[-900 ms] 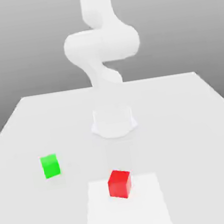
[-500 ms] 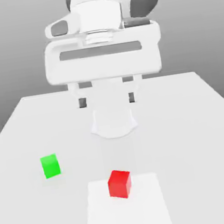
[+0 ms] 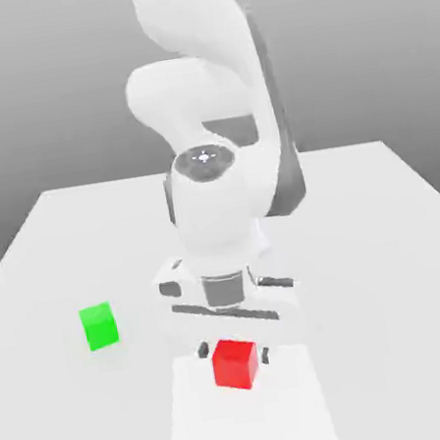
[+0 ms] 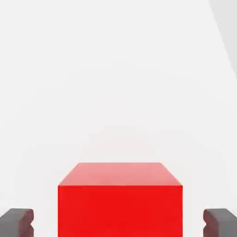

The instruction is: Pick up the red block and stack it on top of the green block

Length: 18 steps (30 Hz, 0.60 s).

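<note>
The red block (image 3: pixel 235 364) sits on the white table near the front, on a paler square patch. My gripper (image 3: pixel 234 353) has come down over it, one dark finger on each side. In the hand view the red block (image 4: pixel 120 203) lies between my fingertips (image 4: pixel 16 222), with a visible gap on both sides, so my gripper (image 4: pixel 119 222) stands open around the cube without touching it. The green block (image 3: pixel 99 326) rests alone on the table, toward the exterior view's left of the red block and a little farther back.
The arm's white base (image 3: pixel 222 239) rises just behind the red block in the middle of the table (image 3: pixel 390 268). The pale square patch (image 3: pixel 249 423) reaches to the front edge.
The hand dropped from high above the table down onto the red block, so its fingers now straddle it. Neither block has moved.
</note>
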Each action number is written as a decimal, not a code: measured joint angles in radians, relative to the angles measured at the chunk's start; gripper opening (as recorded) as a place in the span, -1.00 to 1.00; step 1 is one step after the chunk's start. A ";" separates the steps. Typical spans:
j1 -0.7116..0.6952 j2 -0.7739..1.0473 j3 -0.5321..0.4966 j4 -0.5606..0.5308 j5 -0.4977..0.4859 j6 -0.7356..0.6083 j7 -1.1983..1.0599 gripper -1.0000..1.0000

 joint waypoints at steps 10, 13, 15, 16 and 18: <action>-0.012 -0.153 0.024 -0.022 0.038 -0.130 -0.026 -1.00; -0.037 -0.250 0.012 -0.039 0.040 -0.210 -0.025 -1.00; -0.088 -0.293 -0.017 -0.053 0.009 -0.239 0.009 -1.00; -0.117 -0.313 -0.034 -0.061 -0.009 -0.250 0.029 -1.00; -0.183 -0.350 -0.067 -0.077 -0.040 -0.270 0.066 -1.00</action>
